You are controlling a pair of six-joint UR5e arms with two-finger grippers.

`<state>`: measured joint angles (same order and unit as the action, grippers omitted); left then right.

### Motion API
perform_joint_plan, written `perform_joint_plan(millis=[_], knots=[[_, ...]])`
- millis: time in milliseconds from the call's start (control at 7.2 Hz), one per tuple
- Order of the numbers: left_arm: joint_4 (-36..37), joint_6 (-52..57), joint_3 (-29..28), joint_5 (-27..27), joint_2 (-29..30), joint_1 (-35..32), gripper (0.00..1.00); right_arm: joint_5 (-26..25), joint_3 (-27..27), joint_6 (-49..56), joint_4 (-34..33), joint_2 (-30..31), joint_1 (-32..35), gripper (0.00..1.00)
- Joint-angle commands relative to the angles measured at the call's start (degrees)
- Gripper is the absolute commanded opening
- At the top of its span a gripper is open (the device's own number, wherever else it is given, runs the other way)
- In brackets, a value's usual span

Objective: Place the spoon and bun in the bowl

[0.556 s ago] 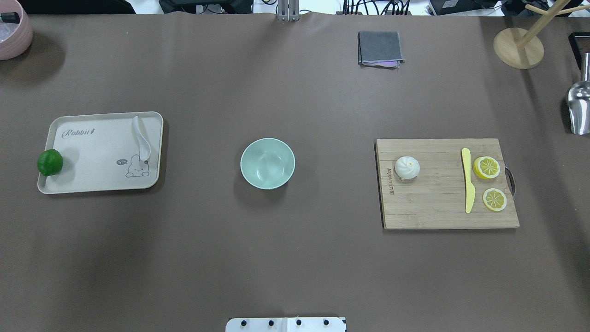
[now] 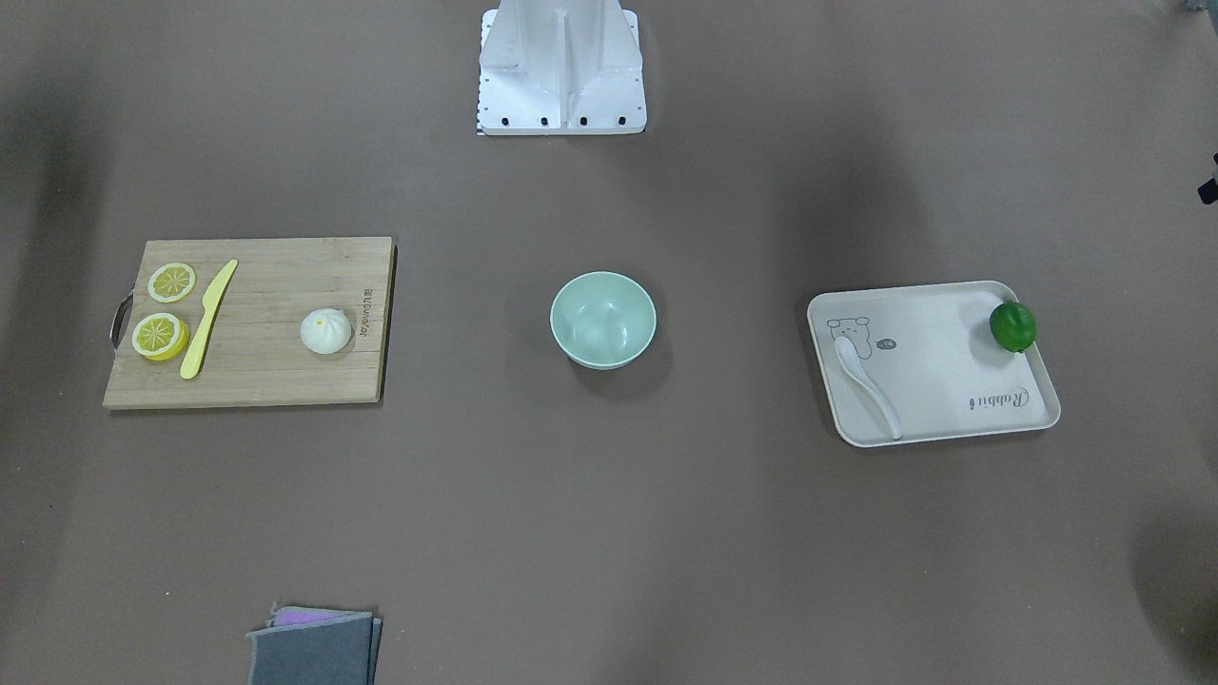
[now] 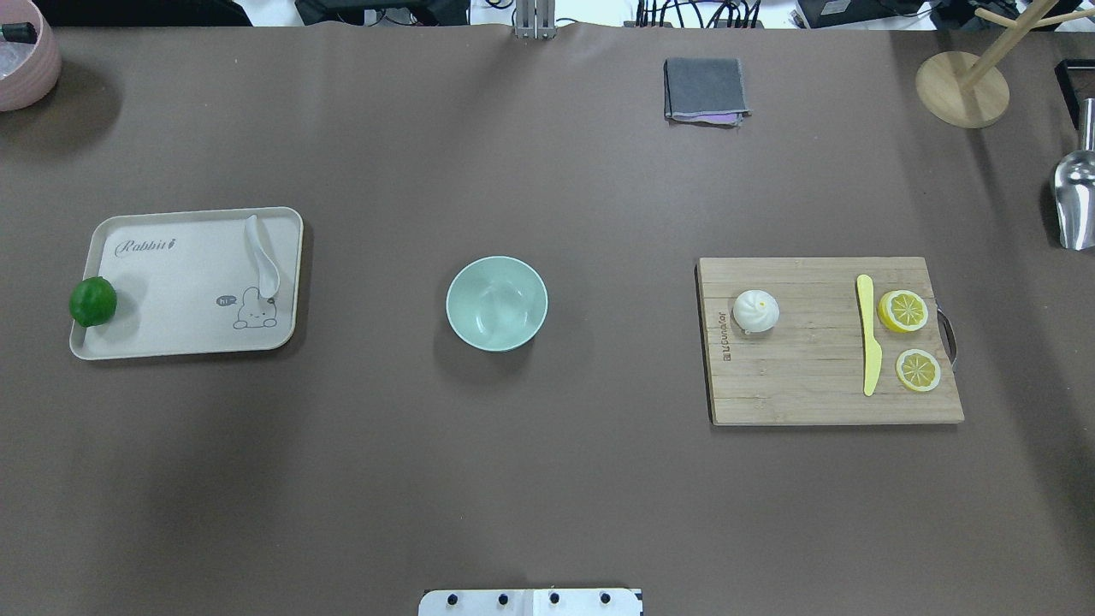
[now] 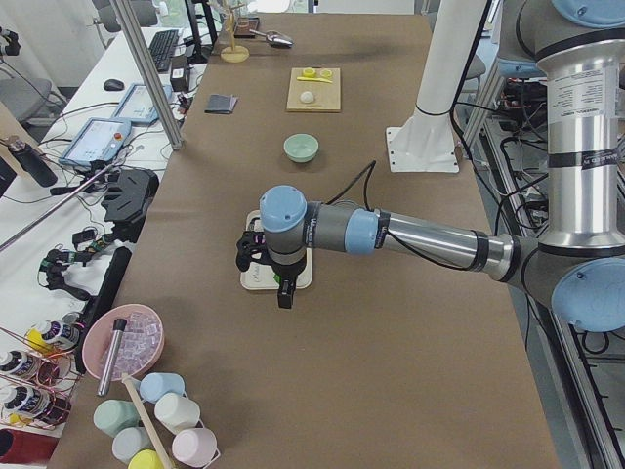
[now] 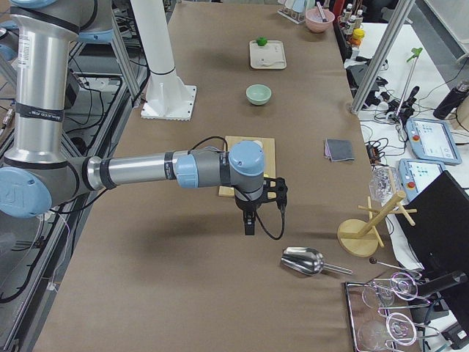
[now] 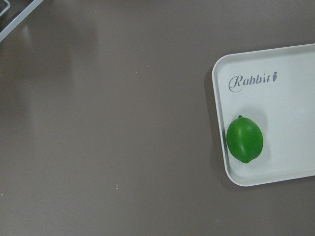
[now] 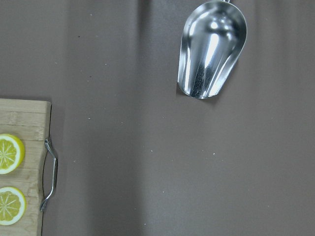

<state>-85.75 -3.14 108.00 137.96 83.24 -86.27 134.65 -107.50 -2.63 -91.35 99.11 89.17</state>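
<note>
The white spoon (image 3: pixel 263 257) lies on the beige tray (image 3: pixel 171 282), also seen in the front-facing view (image 2: pixel 866 385). The white bun (image 3: pixel 755 310) sits on the wooden cutting board (image 3: pixel 813 393), also in the front-facing view (image 2: pixel 326 331). The mint-green bowl (image 3: pixel 496 304) stands empty mid-table. My left gripper (image 4: pixel 283 293) shows only in the exterior left view, above the tray's lime end; I cannot tell if it is open. My right gripper (image 5: pixel 250 224) shows only in the exterior right view, between board and metal scoop; I cannot tell its state.
A green lime (image 3: pixel 92 301) sits at the tray's outer end. A yellow knife (image 3: pixel 868 334) and two lemon slices (image 3: pixel 903 310) lie on the board. A metal scoop (image 3: pixel 1076 201), wooden stand (image 3: pixel 962 88), grey cloth (image 3: pixel 704 90) and pink bowl (image 3: pixel 21 60) line the edges.
</note>
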Motion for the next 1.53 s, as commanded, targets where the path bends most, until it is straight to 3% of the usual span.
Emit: perform_joint_plan(millis=[0, 556, 972, 1389], knots=[[0.0, 0.1, 0.2, 0.4, -0.1, 0.0, 0.98, 0.3, 0.0, 0.2, 0.2, 0.0, 0.0, 1.00], [-1.7, 0.1, -0.3, 0.7, 0.3, 0.1, 0.98, 2.3, -0.4, 0.8, 0.1, 0.2, -1.2, 1.00], [-12.5, -0.1, -1.0, 2.6, -1.1, 0.8, 0.98, 3.8, -1.8, 0.1, 1.2, 0.1, -2.2, 1.00], [-17.7, -6.7, -2.0, 4.8, -0.8, 2.6, 0.97, 6.1, -1.8, 0.0, 5.8, 0.1, -3.0, 1.00]])
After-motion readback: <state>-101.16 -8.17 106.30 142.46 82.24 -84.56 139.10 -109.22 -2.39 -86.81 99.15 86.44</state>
